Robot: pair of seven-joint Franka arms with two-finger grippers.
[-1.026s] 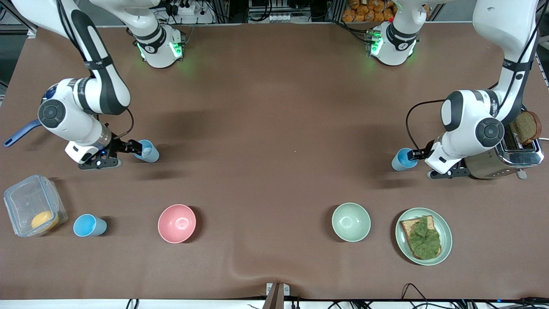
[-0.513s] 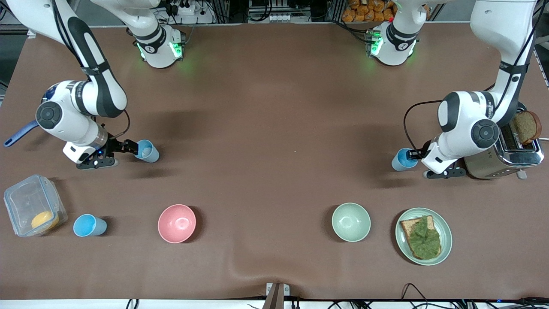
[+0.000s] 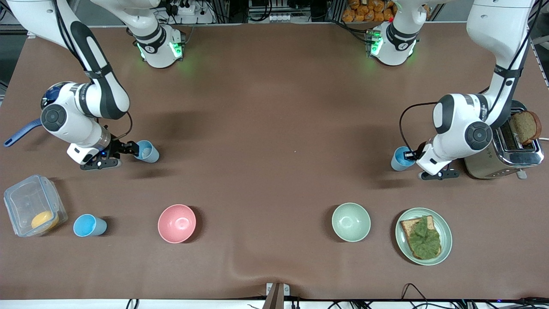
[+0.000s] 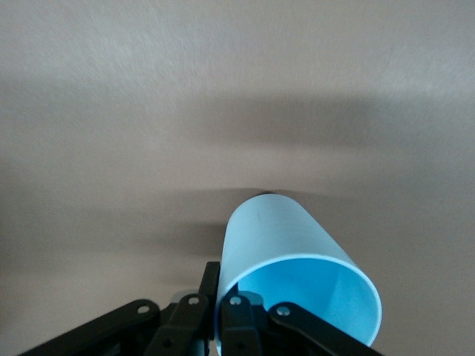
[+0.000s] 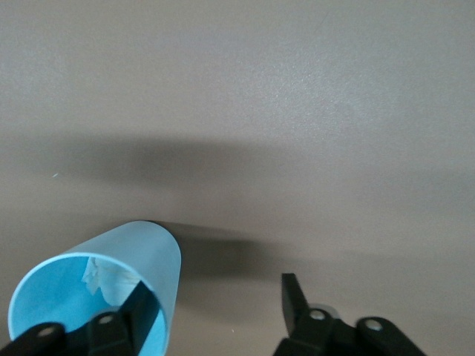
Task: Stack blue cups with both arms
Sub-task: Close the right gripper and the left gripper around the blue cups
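A sky-blue cup (image 3: 401,158) sits near the left arm's end of the table. My left gripper (image 3: 411,154) is shut on its rim, one finger inside and one outside; the left wrist view shows the cup (image 4: 297,267) and the gripper (image 4: 223,293). A pale blue cup (image 3: 146,151) with a whitish scrap inside stands near the right arm's end. My right gripper (image 3: 128,148) is open at it. In the right wrist view the gripper (image 5: 219,297) has one finger inside the cup (image 5: 126,259) and the other well outside. A third blue cup (image 3: 89,225) stands nearer the camera.
A pink bowl (image 3: 176,223) and a pale green bowl (image 3: 351,222) stand nearer the camera. A plate (image 3: 403,240) holds bread with lettuce. A toaster (image 3: 506,156) stands beside the left arm. A clear box (image 3: 25,201) and a blue handle (image 3: 19,133) lie at the right arm's end.
The left arm's wrist has swung a little toward the table's middle, nudging the sky-blue cup slightly with it. The right arm has shifted only slightly beside the pale cup.
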